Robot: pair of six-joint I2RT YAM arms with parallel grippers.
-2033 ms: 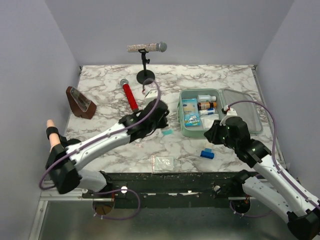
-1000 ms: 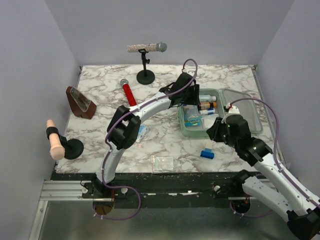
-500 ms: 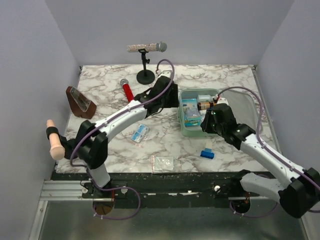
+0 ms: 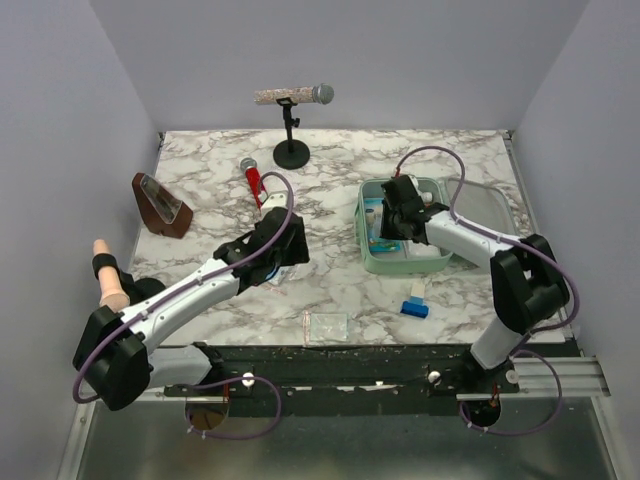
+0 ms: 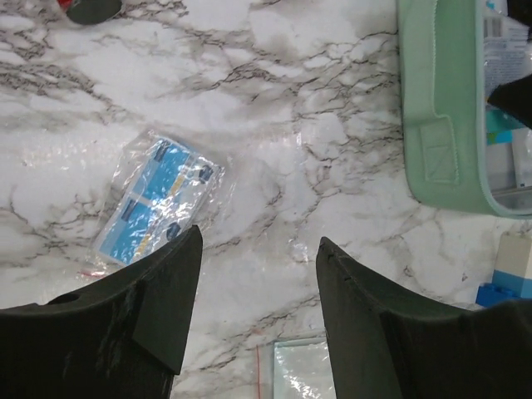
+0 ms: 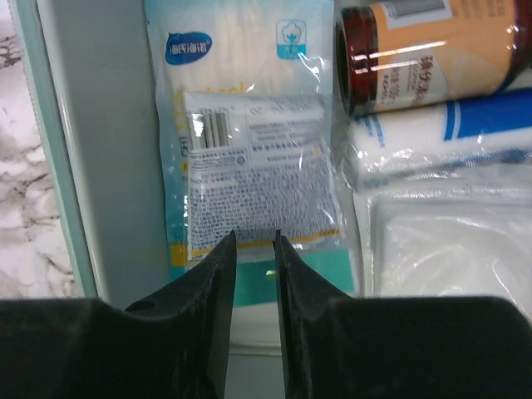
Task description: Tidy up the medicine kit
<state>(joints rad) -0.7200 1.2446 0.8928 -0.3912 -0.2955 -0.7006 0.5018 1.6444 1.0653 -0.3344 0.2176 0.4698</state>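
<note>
**Kit open, pincers empty**

Top view: the medicine kit [image 4: 400, 268] lies open toward the tabletop's [image 4: 200, 180] right edge, with the right pincer [image 4: 392, 215] over it.
Left wrist: the left pincer [image 5: 256, 249] is released — a blue packet [image 5: 154, 204] lies near it.
Right wrist: only a narrow gap, grasping nothing — a printed packet [image 6: 258, 158] is below.

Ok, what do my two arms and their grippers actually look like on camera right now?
The left arm and right arm share one build: white links between black joint housings. A thin purple cable arcs loosely over each: the left cable and the right cable. The left gripper and right gripper each have two matte black, blocky fingers. I see no markings on them.
</note>
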